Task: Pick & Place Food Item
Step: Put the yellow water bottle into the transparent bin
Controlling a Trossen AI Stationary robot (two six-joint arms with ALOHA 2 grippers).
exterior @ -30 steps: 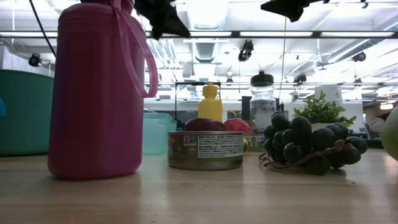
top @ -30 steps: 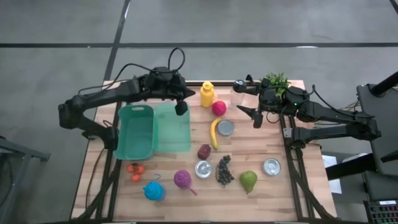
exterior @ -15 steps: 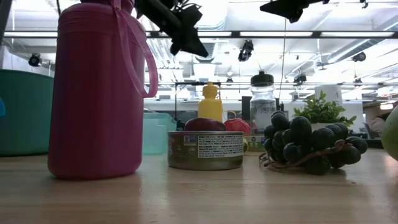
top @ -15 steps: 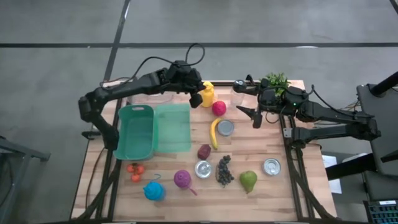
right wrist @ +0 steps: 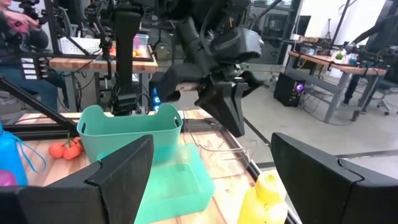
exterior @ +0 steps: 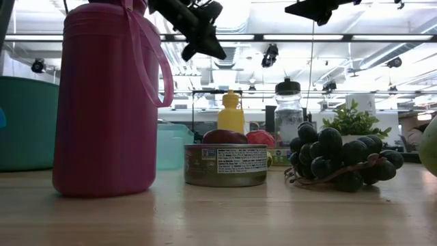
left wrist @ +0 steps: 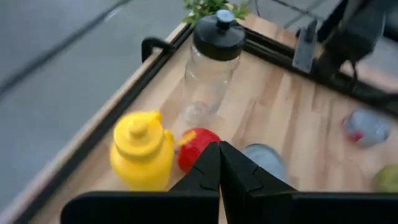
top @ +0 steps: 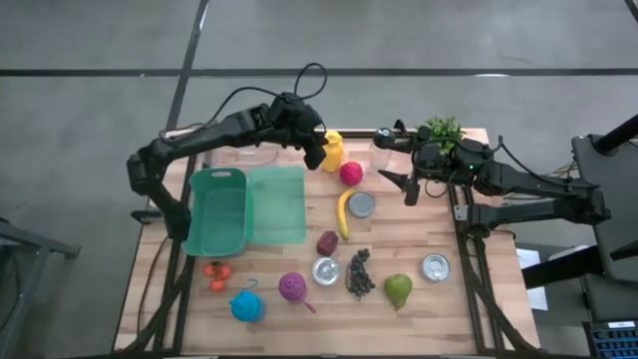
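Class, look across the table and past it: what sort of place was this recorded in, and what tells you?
Probably a robotics lab or workshop: strip ceiling lights over an open room, workbenches with equipment behind, and a wooden table set with toy food between two robot arms.

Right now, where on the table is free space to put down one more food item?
Bare wood lies above the pear and the right tin can, and below the green basket. Around the banana and grapes it is crowded.

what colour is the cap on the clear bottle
Black; the clear bottle's cap shows best in the left wrist view.
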